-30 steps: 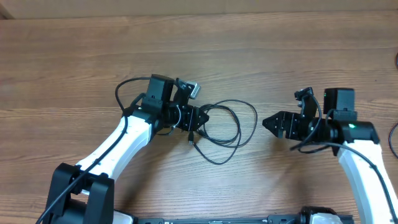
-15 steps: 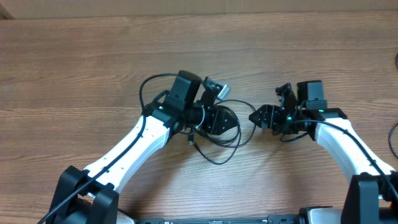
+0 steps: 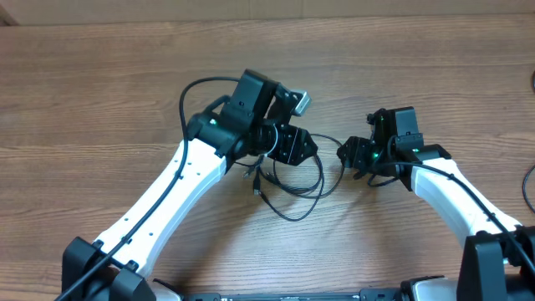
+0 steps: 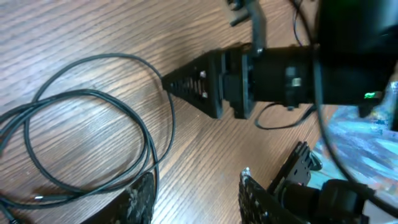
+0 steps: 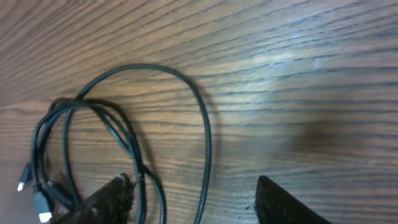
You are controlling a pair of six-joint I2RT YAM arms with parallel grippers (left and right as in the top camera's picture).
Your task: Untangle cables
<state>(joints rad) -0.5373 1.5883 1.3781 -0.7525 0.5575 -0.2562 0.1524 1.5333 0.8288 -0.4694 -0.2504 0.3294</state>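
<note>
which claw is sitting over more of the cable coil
The left claw: from overhead it overlaps the upper left of the cables, while the right claw only reaches the loops' right edge.

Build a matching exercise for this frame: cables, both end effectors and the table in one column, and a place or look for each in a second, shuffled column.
Column one
1. cables
2. left end effector
3. right end effector
4. table

Column two
A. brown wood grain
B. at the coil's right edge, tip pointing toward it
C. thin dark loops lying on the wood
D. over the coil's upper left in the overhead view

Pairs: 1-C, 2-D, 3-B, 4-A
</note>
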